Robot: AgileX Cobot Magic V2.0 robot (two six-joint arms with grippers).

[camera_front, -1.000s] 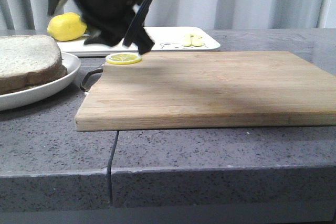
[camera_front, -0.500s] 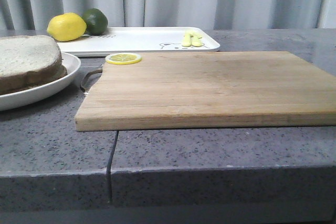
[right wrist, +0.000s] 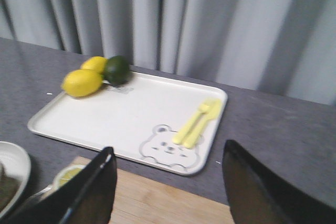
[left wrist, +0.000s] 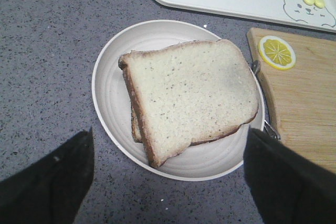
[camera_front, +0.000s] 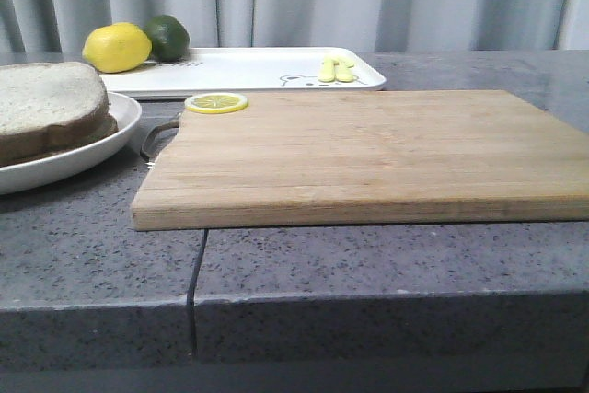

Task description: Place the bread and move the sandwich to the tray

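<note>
Sandwich (left wrist: 191,98): stacked on round plate (left wrist: 107,93), on grey bench (camera_front: 368,255) beside cutting board (camera_front: 368,149). Tray (right wrist: 126,116): behind board, holding lemons (right wrist: 83,82), lime (right wrist: 116,69). Left gripper (left wrist: 168,177) fingers spread wide above plate, empty. Right gripper (right wrist: 165,187) fingers partly open, empty.

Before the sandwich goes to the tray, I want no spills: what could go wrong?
The top slice on the sandwich sits skewed over the lower one, so it may slide off when lifted. On the tray, lemons, a lime and yellow cutlery crowd both ends; only the middle is free. The plate may shift under the left gripper.
</note>
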